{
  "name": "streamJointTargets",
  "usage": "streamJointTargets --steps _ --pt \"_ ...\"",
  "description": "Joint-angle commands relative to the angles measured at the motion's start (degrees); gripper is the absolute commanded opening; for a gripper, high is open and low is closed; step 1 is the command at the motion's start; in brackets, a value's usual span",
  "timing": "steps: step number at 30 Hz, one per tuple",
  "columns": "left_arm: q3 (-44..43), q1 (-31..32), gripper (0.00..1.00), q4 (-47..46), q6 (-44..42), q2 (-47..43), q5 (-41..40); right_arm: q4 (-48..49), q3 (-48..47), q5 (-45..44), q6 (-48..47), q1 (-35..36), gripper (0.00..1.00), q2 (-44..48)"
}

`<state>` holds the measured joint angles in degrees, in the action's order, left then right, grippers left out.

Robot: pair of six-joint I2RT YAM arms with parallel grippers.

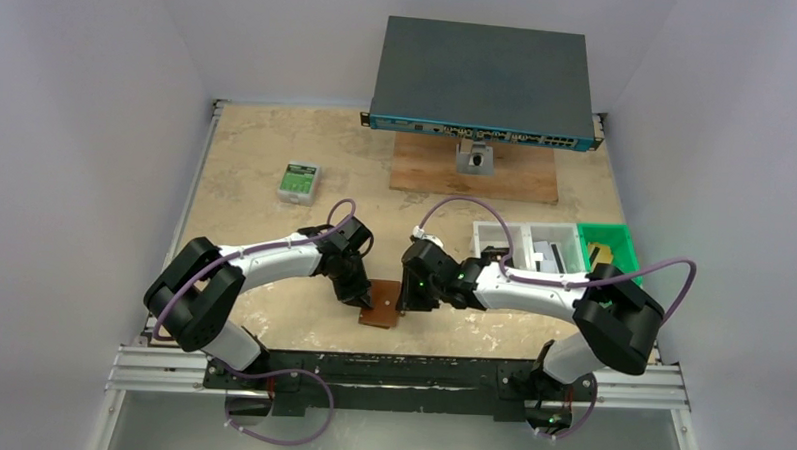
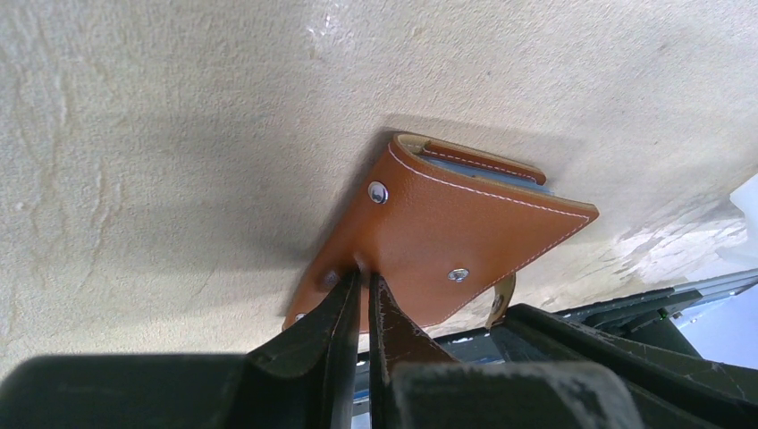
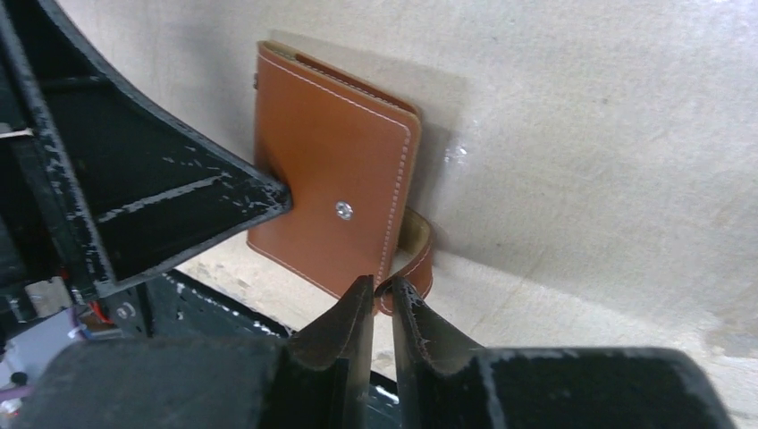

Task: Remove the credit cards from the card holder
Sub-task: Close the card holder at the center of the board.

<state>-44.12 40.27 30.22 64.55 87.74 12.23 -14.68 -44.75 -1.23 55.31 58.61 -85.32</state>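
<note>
Bright, even light — soft shadows

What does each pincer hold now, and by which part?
Right pincer is closing on the card holder's snap tab; left pincer seems to grip its edge.

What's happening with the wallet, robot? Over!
Left gripper shut, tips pressing the card holder. Right gripper closing on the snap tab. Holder folded closed. Nothing blocking.

A green-and-white box (image 1: 298, 181) lies left, a grey switch (image 1: 482, 83) stands over a wooden board (image 1: 521, 177), bins (image 1: 578, 247) sit right.
</note>
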Motion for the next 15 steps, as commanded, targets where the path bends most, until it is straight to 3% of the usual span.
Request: streamJointTargets --steps 1,9,15 --pt "0.88 0.86 0.08 -0.78 0.4 1.56 -2.67 4.59 -1.31 1.06 1.09 0.34 0.12 -0.76" --pt "0.52 0.95 0.07 -0.83 -0.45 1.45 -2.39 7.0 -3.97 3.65 0.09 0.35 0.01 -6.79" --pt "-0.77 1.12 0.09 0.3 -2.68 -0.26 -2.29 7.48 -4.22 2.49 0.36 0.35 0.0 -10.82"
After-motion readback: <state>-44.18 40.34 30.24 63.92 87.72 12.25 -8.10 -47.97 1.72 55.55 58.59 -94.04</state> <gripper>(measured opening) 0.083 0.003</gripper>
